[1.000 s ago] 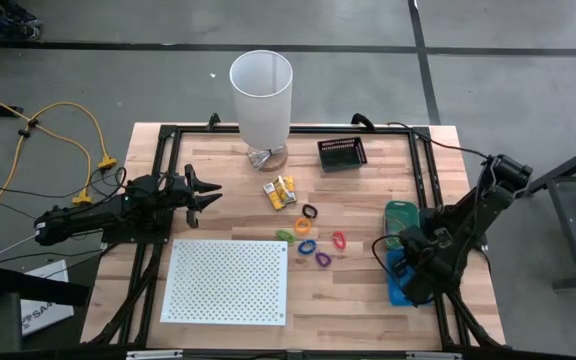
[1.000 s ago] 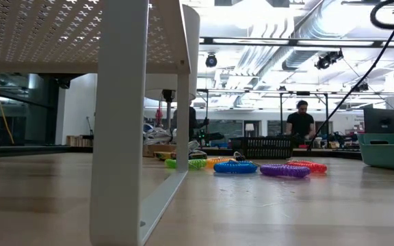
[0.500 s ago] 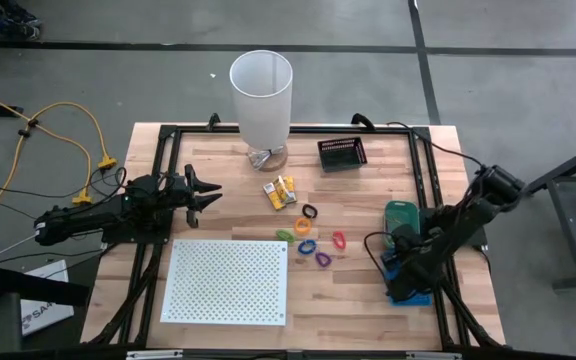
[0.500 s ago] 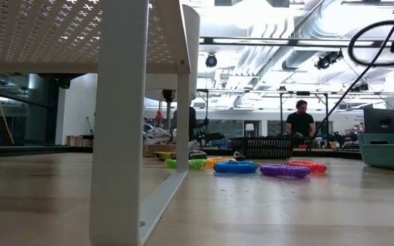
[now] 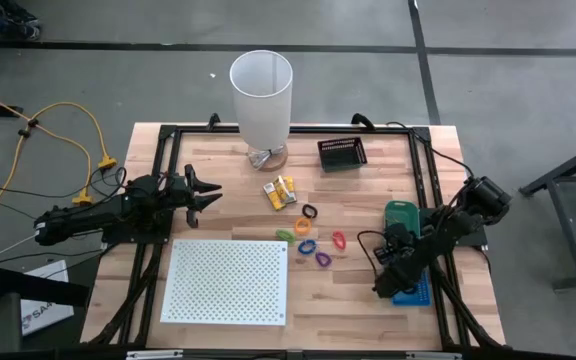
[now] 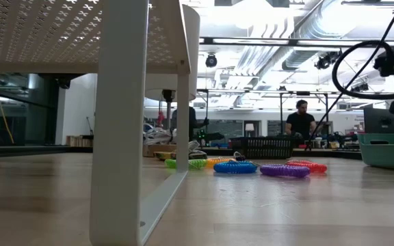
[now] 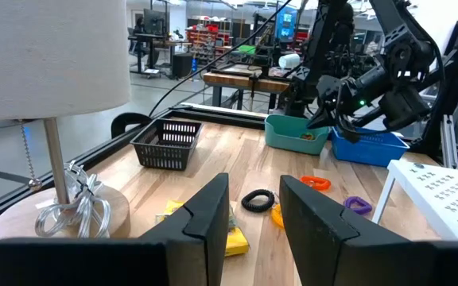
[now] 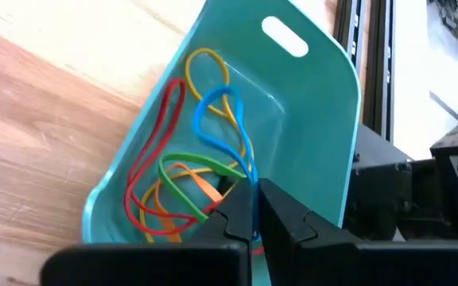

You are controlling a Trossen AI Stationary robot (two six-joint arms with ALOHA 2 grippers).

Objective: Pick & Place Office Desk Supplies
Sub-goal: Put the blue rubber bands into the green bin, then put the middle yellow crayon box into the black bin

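Yellow-orange packets (image 5: 280, 192) and coloured ring loops lie mid-table: black (image 5: 309, 212), green (image 5: 286, 235), blue (image 5: 306, 246), pink (image 5: 339, 240), purple (image 5: 322, 259). The low view shows the loops in a row (image 6: 235, 166). Thin rubber bands (image 8: 189, 179) in red, yellow, blue, green and orange lie in a teal bin (image 8: 324, 103). My right gripper (image 8: 255, 213) hangs shut above that bin (image 5: 401, 212), pointing down, as the left wrist view shows (image 7: 318, 119). My left gripper (image 5: 213, 190) waits open at the table's left, facing the packets (image 7: 237, 238).
A tall white cylinder lamp (image 5: 261, 95) stands at the far edge, with a black mesh basket (image 5: 342, 153) to its right. A white perforated board (image 5: 228, 282) stands on legs at the near side. A blue bin (image 5: 415, 292) sits near the teal one. A person (image 6: 299, 123) stands far behind.
My right arm has swung toward the table's left, from over the blue bin toward the teal bin. Its cable loop and wrist have dropped into the upper right of the low view. The loops, packets and bins have not moved.
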